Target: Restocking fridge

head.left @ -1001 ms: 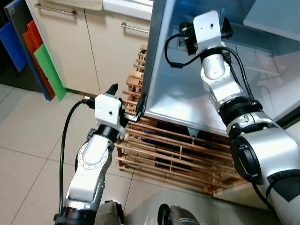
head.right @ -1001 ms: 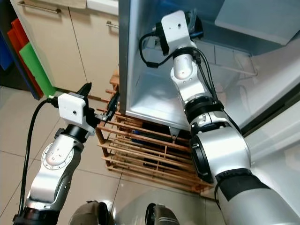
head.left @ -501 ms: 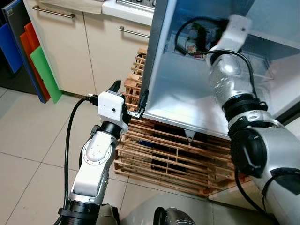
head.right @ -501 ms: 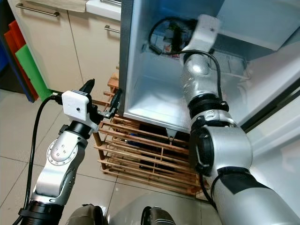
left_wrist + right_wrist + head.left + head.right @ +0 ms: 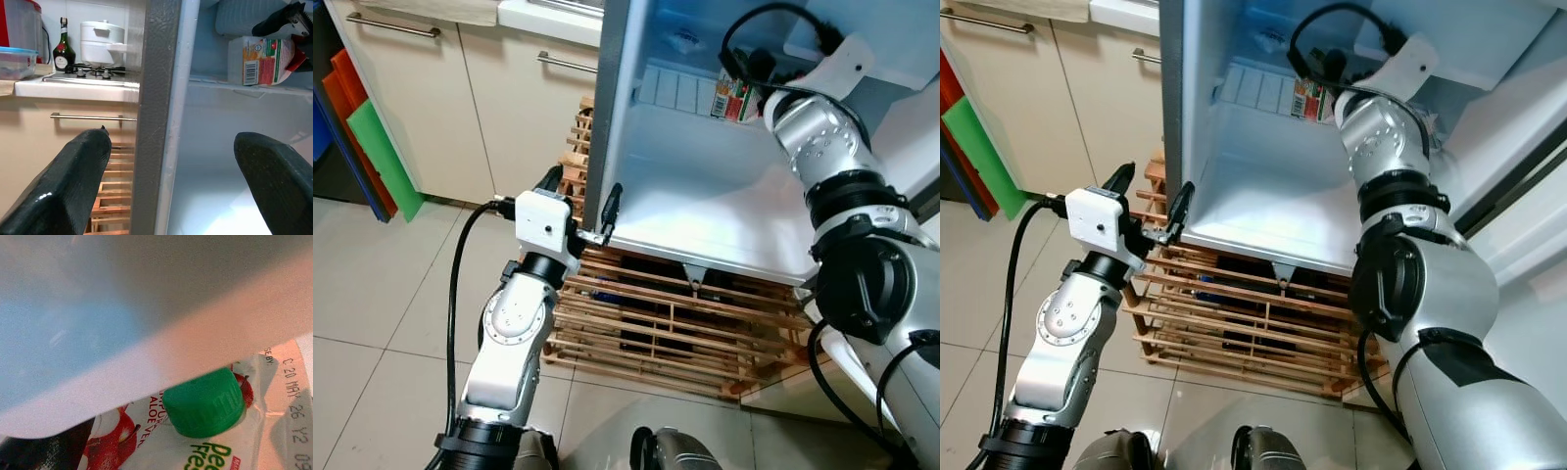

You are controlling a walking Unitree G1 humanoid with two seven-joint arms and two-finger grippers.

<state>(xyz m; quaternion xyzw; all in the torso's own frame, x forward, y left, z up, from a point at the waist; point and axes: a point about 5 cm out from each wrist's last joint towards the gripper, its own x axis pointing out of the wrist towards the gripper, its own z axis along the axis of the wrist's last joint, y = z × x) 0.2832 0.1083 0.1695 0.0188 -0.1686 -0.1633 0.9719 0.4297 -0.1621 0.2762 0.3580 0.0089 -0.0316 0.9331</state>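
Head views: left gripper [image 5: 578,206] spread wide astride the fridge's side edge. Right gripper [image 5: 754,73] deep inside beside the juice carton [image 5: 732,96] on its shelf.

Left wrist: carton lying on its side.

Right wrist: green cap [image 5: 204,402] close — grip impossible to tell.

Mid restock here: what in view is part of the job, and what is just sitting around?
Part of the job:
- juice carton with green cap, at the right gripper
- fridge, its side edge between the open left gripper's fingers

Just around:
- wooden rack
- green board
- bottle
- white pot
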